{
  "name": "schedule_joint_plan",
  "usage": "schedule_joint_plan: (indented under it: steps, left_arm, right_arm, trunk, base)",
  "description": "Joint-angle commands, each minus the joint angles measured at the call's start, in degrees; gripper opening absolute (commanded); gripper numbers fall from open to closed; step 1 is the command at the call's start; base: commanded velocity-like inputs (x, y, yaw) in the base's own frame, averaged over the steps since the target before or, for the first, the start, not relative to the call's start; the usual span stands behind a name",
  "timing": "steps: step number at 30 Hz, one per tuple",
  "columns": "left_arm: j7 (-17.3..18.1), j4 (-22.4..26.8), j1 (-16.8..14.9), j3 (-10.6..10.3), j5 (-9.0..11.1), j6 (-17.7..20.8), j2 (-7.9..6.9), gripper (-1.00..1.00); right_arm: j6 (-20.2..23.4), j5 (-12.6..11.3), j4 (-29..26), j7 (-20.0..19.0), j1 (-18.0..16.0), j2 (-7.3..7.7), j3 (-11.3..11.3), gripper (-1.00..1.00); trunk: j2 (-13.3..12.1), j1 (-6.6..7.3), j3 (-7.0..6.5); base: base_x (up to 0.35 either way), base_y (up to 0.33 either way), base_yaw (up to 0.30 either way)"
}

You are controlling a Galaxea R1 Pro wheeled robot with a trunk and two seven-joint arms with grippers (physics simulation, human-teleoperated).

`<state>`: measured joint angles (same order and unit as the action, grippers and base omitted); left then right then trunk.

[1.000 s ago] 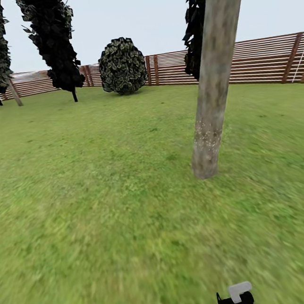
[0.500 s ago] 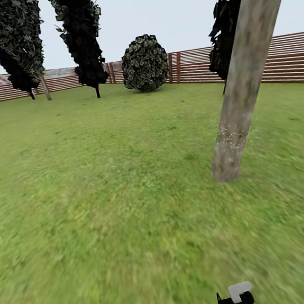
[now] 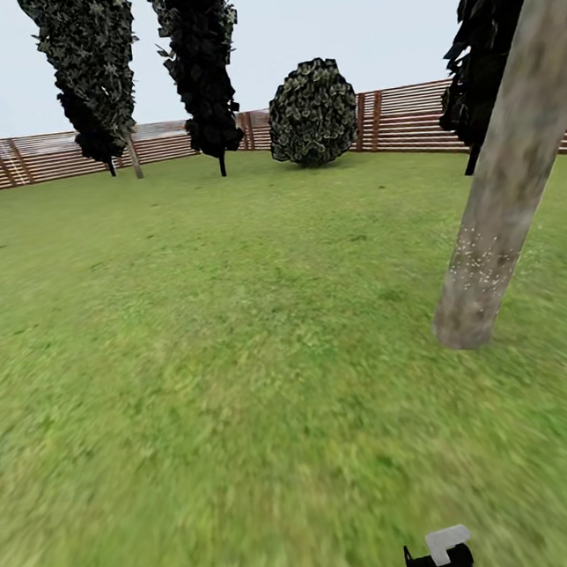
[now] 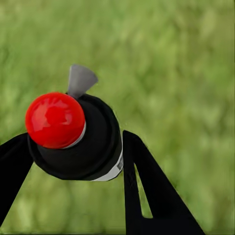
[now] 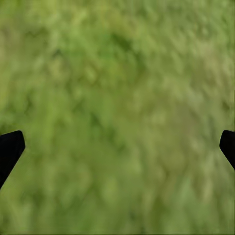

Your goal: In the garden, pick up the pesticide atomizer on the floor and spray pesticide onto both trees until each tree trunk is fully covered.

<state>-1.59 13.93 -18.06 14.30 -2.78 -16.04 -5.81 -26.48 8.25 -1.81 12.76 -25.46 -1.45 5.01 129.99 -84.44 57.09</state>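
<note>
The pesticide atomizer (image 4: 81, 134), black with a red cap, sits pinched between the fingers of my left claw (image 4: 73, 161), above the grass floor (image 4: 186, 73). My right claw (image 5: 117, 147) is spread wide, empty. A tree trunk (image 3: 507, 189) leans ahead of it.

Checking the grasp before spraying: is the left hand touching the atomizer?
Touching. In the left wrist view the left hand has its two black fingers pressed against either side of the atomizer, with no gap showing.
</note>
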Motion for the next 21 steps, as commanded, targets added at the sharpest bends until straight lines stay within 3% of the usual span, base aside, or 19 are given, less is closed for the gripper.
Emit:
schedule_joint_plan:
  steps: [1, 21]
  left_arm:
    - [-0.2, -0.1, 0.0, 0.1, -0.3, -0.2, 0.01, -1.00]
    - [-0.2, -0.1, 0.0, 0.1, -0.5, -0.2, 0.11, -1.00]
  right_arm:
    - [0.0, 0.4, 0.1, 0.6, 0.0, 0.00, 0.4, 1.00]
    - [0.0, 0.4, 0.1, 0.6, 0.0, -0.04, 0.4, 1.00]
  trunk:
    - [0.0, 0.01, 0.05]
    - [0.0, 0.01, 0.05]
  base:
    - [0.000, 0.000, 0.281]
    - [0.000, 0.000, 0.281]
